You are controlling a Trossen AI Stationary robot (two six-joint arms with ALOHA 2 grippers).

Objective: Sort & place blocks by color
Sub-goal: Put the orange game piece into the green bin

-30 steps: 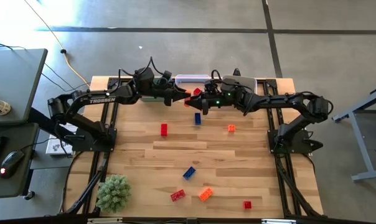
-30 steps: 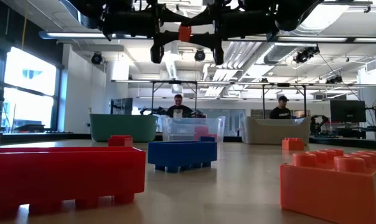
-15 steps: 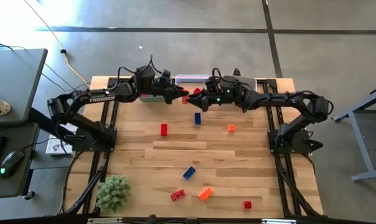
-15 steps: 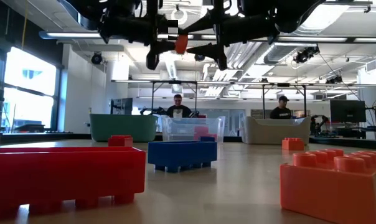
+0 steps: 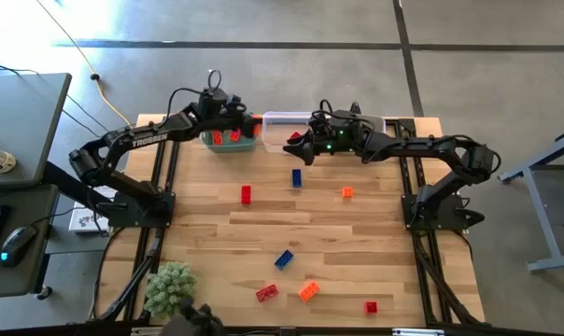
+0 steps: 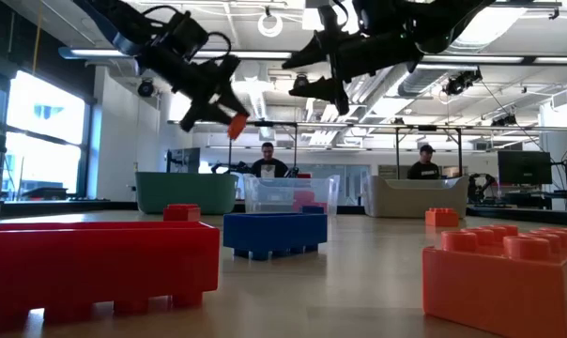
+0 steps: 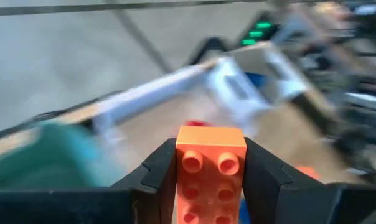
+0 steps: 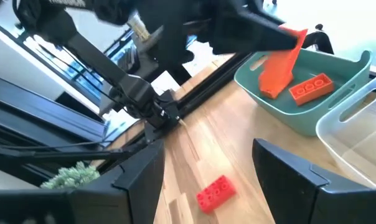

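One orange block (image 7: 210,163) sits clamped in the left gripper (image 7: 210,180), seemingly above the blurred green bin (image 5: 229,142).

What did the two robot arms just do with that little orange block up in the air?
The right gripper let go, opened and stayed near the clear bin. The left gripper kept the orange block and swung it over the green bin. The table's loose blocks stayed put.

Pale wood-grain table (image 5: 357,233), glossy plastic studded blocks (image 6: 96,263), smooth teal bin (image 8: 312,109), perhaps plastic, clear plastic bin (image 8: 362,134)
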